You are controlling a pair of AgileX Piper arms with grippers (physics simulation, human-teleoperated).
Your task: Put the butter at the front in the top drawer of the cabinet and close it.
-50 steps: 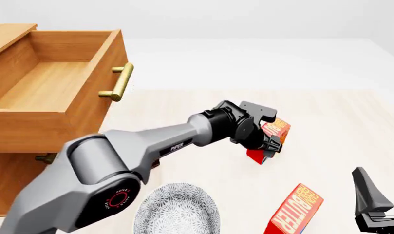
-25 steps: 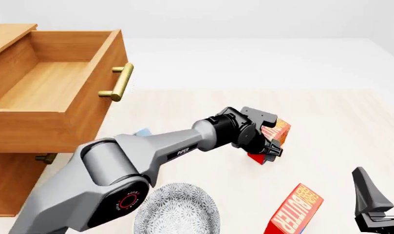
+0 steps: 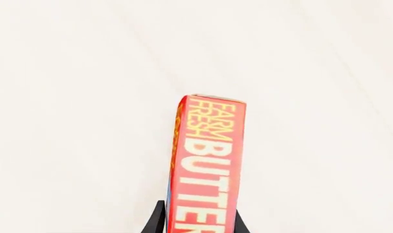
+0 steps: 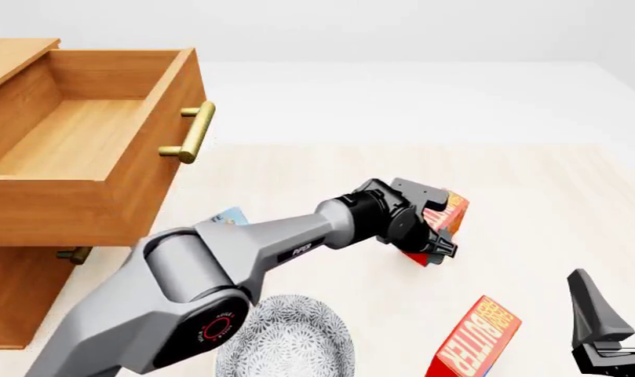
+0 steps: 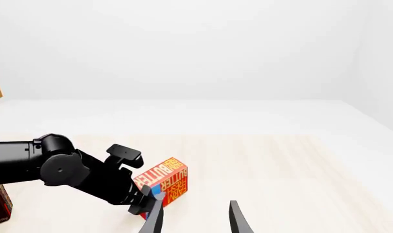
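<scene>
Left jaws (image 4: pixel 435 236) clamped on butter (image 3: pixel 209 160) by its narrow sides | light stiff carton (slick faces, I judge) | right jaws (image 5: pixel 195 218) parted, empty | top drawer (image 4: pixel 87 133) open

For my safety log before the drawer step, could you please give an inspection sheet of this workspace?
Surface: pale wood-grain table.
Job's things: cabinet; top drawer pulled open, nothing visible inside; butter carton at the left gripper.
Clutter: second butter carton; patterned plate; blue-cornered box, mostly hidden behind the left arm.
Grippers: left gripper flanks the butter carton, grip not confirmable; right gripper open, holding nothing.
Cables: nothing seen.
Surroundings: plain white backdrop.
</scene>
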